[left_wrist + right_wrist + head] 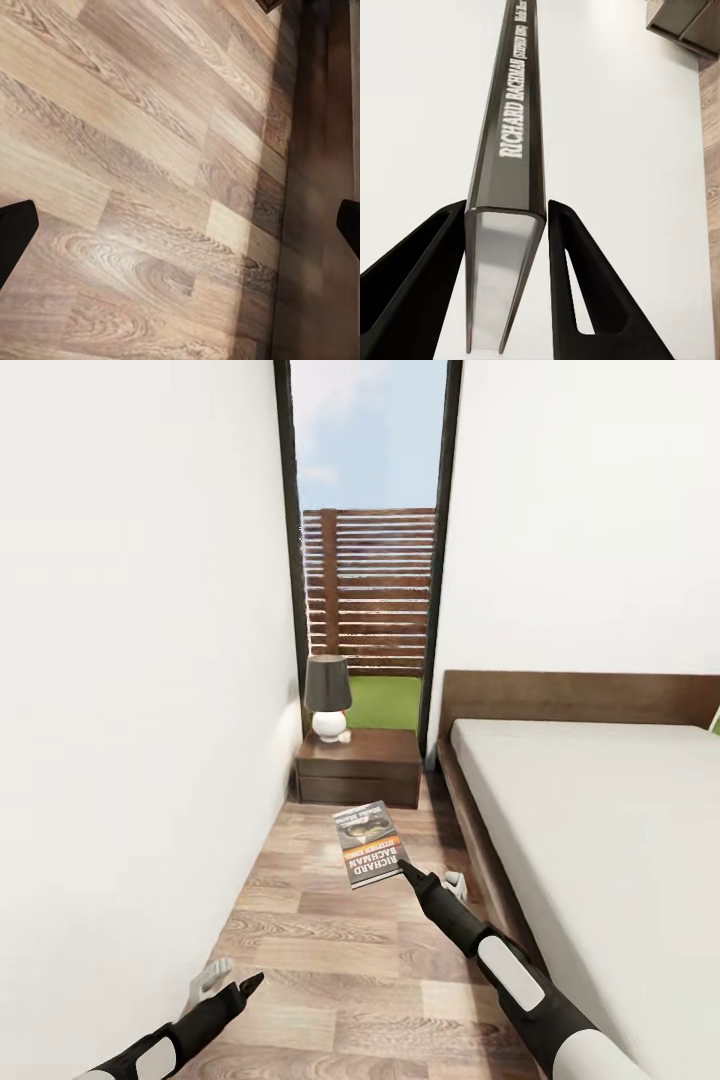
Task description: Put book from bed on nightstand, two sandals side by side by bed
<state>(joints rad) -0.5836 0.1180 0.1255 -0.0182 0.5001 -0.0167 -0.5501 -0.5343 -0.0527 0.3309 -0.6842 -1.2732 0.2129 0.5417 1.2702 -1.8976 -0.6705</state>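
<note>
The right arm is reaching forward over the floor [330, 970] with its gripper [405, 867] pinching the book [367, 844] by one edge (held in the air short of the nightstand [360, 765], beside the bed [590, 810]), while the left gripper [225, 988] is hanging low with fingers spread.

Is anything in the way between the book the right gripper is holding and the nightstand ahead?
Nothing visible blocks it. The right gripper holds the book over bare floor, facing the nightstand. A lamp stands on the top's left rear; the rest looks free.
</note>
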